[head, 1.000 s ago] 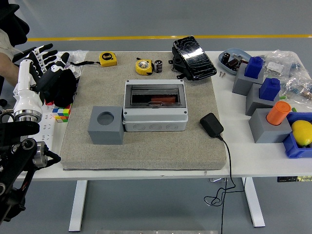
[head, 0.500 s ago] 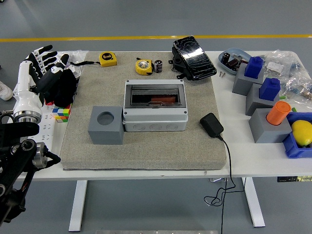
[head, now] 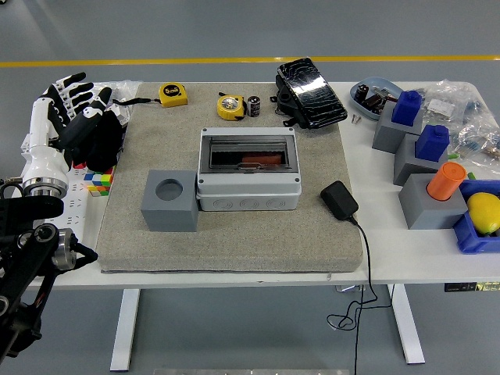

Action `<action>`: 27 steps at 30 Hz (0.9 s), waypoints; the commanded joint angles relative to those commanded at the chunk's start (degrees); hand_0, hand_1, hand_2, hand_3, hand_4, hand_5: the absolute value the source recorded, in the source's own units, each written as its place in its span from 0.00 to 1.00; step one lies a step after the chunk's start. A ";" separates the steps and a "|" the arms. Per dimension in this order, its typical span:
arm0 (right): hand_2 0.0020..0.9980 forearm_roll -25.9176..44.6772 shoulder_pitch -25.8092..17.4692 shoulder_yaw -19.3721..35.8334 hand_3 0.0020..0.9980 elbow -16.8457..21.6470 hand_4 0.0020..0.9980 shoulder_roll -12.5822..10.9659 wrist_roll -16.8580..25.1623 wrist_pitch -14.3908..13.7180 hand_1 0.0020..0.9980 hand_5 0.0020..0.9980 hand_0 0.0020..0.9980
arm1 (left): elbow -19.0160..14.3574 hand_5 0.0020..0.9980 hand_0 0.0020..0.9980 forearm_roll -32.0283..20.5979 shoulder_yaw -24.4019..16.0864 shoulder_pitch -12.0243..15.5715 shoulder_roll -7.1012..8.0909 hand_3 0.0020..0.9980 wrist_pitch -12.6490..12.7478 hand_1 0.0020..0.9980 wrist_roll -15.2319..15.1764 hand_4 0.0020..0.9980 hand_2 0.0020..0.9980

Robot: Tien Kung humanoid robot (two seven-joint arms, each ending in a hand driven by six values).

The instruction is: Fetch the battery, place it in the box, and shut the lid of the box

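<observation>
Right, the left hand (head: pixel 74 105) sits out at the left edge of the table (head: pixel 406 262), up toward the far-left corner. Its white-and-black fingers (head: pixel 66 84) are fanned out and relaxed, and there's nothing in its grip. The black arm behind it comes in from the lower left.

The battery (head: pixel 254 106) is standing near the far edge, on the grey mat (head: pixel 234 234), a small dark cylinder just beside the yellow tape measure (head: pixel 230 107). A second yellow tape measure (head: pixel 173 94) lies further left along that same far edge. Hand and battery are well apart.

The box (head: pixel 248 172) sits in the middle of the mat, grey, its inside open to view, with something red and dark lying in there; what it is I can't tell. Touching the box's left side is a grey cube (head: pixel 169 201) with a round hole in its top.

Toward the far edge, right of the battery, there's a glossy black case (head: pixel 311 92) lying at an angle. A black power adapter (head: pixel 339 200) rests on the mat's right side, its cable trailing off the near edge.

Over at the right edge: grey blocks topped with blue pieces (head: pixel 407 107), an orange cylinder (head: pixel 446 180) standing in another grey block, and a yellow fruit (head: pixel 484 212) in a blue tray. A small colourful cube (head: pixel 98 183) sits by the left edge, near the hand.
</observation>
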 joint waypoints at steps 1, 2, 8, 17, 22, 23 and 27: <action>0.66 0.04 -0.01 -0.02 0.57 0.01 0.99 -0.02 -0.01 0.00 0.65 0.55 0.63 | 0.04 0.33 0.74 0.01 0.06 -0.06 0.00 0.71 -0.03 0.74 0.04 0.89 0.72; 0.66 0.06 -0.02 -0.06 0.57 0.00 0.99 -0.03 -0.04 0.01 0.65 0.55 0.63 | 0.06 0.33 0.74 0.03 0.08 -0.10 0.00 0.71 -0.07 0.74 0.10 0.89 0.72; 0.66 -0.05 -0.19 0.19 0.57 0.06 0.99 0.01 0.00 -0.01 0.65 0.55 0.63 | -0.03 0.33 0.74 0.15 0.07 -0.16 -0.06 0.70 -0.21 0.74 0.28 0.89 0.71; 0.66 -0.01 -0.34 0.09 0.57 0.03 0.99 0.04 -0.02 0.01 0.65 0.55 0.63 | -0.19 0.33 0.74 0.25 -0.02 0.00 -0.07 0.70 -0.34 0.74 0.49 0.89 0.72; 0.66 -0.04 -0.26 0.15 0.57 0.01 0.99 0.04 -0.04 0.00 0.65 0.55 0.63 | -0.24 0.33 0.74 0.22 0.09 -0.14 -0.03 0.70 -0.32 0.74 0.45 0.89 0.72; 0.66 -0.02 -0.27 0.17 0.57 0.01 0.99 0.06 -0.04 0.01 0.65 0.55 0.63 | -0.26 0.33 0.74 0.23 0.15 -0.17 0.00 0.70 -0.33 0.74 0.47 0.89 0.72; 0.66 0.08 -0.17 0.03 0.57 0.00 0.99 0.08 -0.07 0.04 0.65 0.55 0.63 | -0.28 0.33 0.74 0.21 0.34 -0.31 0.09 0.70 -0.34 0.74 0.51 0.89 0.72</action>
